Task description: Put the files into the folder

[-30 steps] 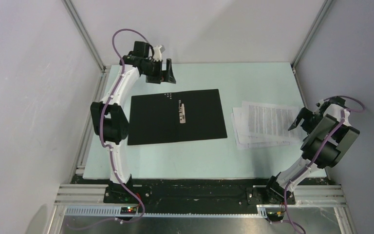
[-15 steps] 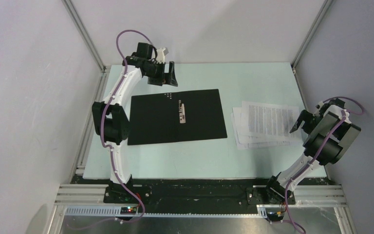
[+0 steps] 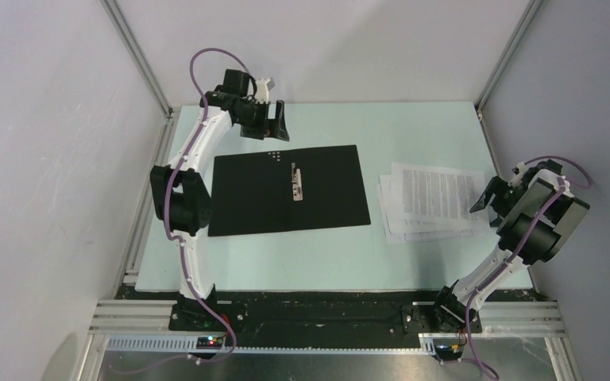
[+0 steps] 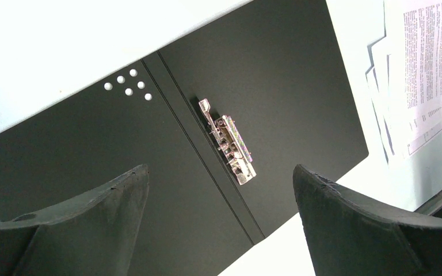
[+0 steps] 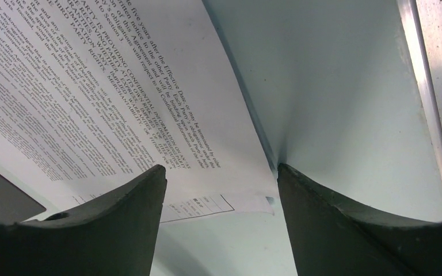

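Observation:
The folder (image 3: 286, 190) lies open and flat on the table, black inside up, with a metal clip (image 3: 295, 182) at its spine. In the left wrist view the folder (image 4: 276, 75) and clip (image 4: 228, 144) lie well below my left gripper (image 4: 218, 172). That gripper (image 3: 274, 131) hangs open and empty above the folder's far edge. The files (image 3: 429, 198), white printed sheets loosely fanned, lie right of the folder. My right gripper (image 3: 480, 202) is low at their right edge. In the right wrist view it (image 5: 221, 169) is open, its jaws straddling the files' (image 5: 92, 86) near corner.
The pale green table (image 3: 413, 127) is boxed in by grey walls and aluminium posts. A metal frame rail (image 5: 431, 86) runs close along the right side, just beyond the files. Both arm bases sit on the black strip at the near edge.
The right gripper's jaws have narrowed around the edge of the files and its wrist has shifted slightly. The left arm tilted a little early on, then stayed still.

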`<action>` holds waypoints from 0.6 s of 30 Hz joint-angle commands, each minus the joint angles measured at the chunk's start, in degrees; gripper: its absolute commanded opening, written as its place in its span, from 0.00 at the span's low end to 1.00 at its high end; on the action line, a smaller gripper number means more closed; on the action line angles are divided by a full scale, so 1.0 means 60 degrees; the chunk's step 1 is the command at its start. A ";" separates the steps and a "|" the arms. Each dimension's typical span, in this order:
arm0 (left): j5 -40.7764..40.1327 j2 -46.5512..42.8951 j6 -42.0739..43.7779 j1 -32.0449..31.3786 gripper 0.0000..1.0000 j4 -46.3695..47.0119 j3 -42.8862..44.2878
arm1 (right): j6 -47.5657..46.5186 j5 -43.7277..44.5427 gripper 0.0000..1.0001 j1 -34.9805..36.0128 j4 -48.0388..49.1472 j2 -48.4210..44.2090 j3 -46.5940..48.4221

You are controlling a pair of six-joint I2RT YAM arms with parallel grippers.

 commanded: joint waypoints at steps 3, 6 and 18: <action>-0.0140 -0.0451 0.0281 -0.0132 0.98 0.0034 -0.0012 | 0.0399 -0.0194 0.71 -0.0123 0.0249 0.0339 0.0419; -0.0209 -0.0448 0.0284 -0.0156 0.98 0.0034 -0.0037 | 0.0448 -0.0206 0.65 -0.0115 0.0259 0.0352 0.0554; -0.0258 -0.0407 0.0307 -0.0174 0.98 0.0035 -0.0095 | 0.0709 -0.1385 0.36 -0.0057 0.0292 0.0317 0.0697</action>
